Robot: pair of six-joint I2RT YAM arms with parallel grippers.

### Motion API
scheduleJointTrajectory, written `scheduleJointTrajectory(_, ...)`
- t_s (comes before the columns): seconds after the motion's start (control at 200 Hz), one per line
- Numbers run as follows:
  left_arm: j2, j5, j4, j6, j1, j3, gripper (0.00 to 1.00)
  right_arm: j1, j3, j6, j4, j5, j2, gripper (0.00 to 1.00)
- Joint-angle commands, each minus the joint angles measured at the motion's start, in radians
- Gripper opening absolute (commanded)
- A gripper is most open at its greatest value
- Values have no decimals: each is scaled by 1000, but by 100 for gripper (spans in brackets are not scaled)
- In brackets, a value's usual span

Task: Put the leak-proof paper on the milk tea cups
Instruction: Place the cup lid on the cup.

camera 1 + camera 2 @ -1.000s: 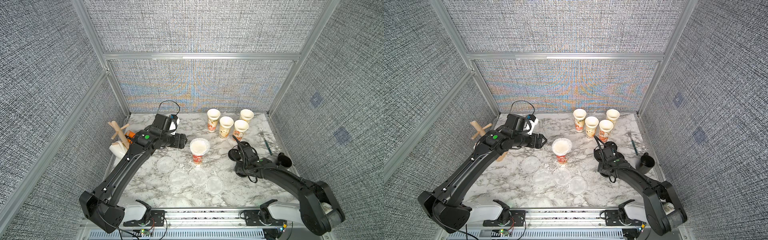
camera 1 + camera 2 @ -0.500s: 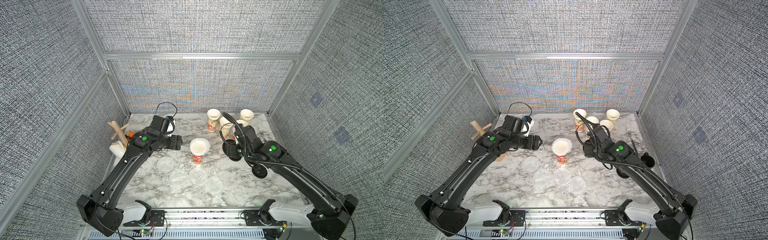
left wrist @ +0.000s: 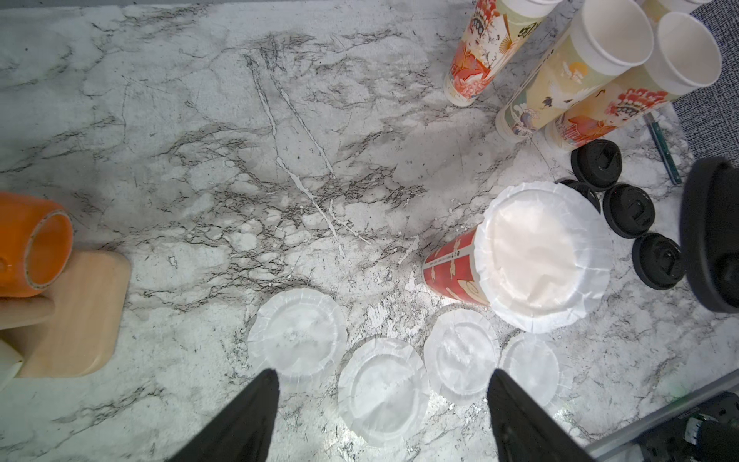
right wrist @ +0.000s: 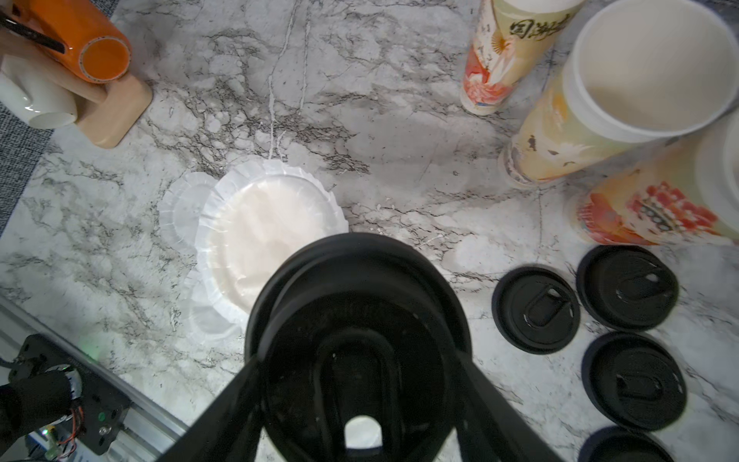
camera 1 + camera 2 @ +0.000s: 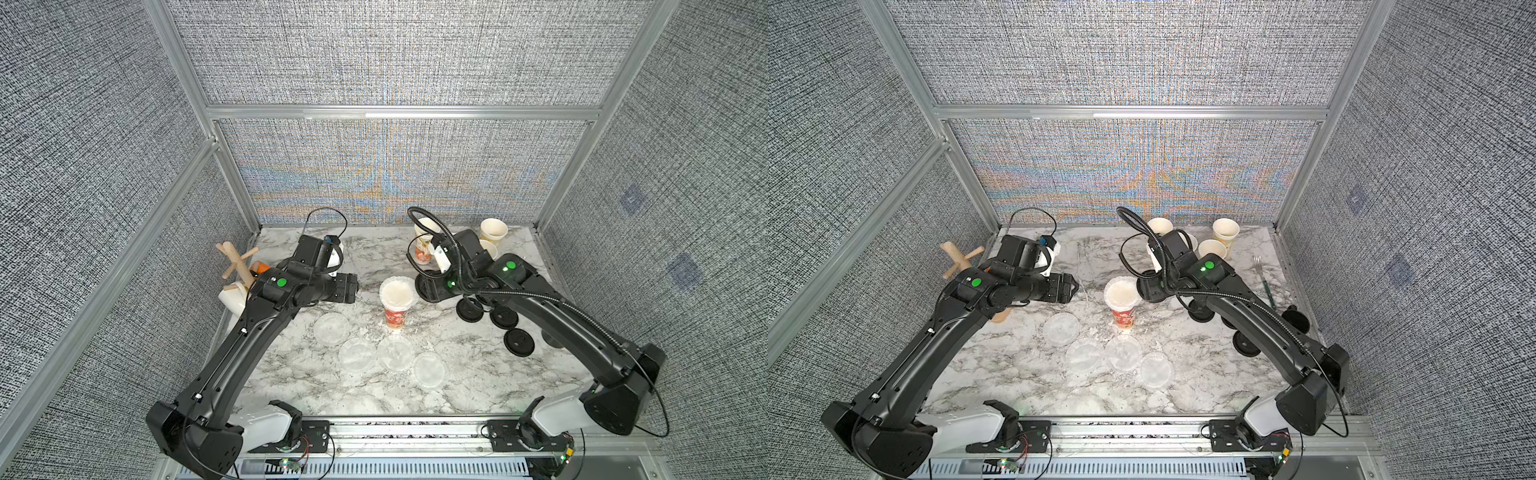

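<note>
Four leak-proof paper discs [image 3: 298,334] lie nearest on the worktop [image 3: 180,120]; the left end effector [image 3: 382,380] hangs above, fingers apart. Beyond, a fifth disc [image 5: 397,291] caps one milk tea cup [image 5: 393,321]; the right wrist view best shows the right end effector [image 4: 360,360] clamped on a black lid [image 4: 356,296], its arm partly hiding cups [image 5: 1225,232] behind.

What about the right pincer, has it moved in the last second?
Yes. In a top view the right pincer, gripping a black lid, has shifted away from the loose lids toward the paper-covered cup, and is now beside its rim.
</note>
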Motion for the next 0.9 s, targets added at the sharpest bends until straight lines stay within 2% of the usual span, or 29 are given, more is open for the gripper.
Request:
scheduleJointTrajectory(0.0,-6,-5,-14,5,3,3,84,-10,-24,-20,117,-121,11,67)
scheduleJointTrajectory(0.4,-6,-13,-28,6,9,10,84,-47,-119,-14,241,-266,16,67)
scheduleJointTrajectory(0.896,-2,-13,-31,10,12,9,84,-56,-137,-5,283,-295,22,67)
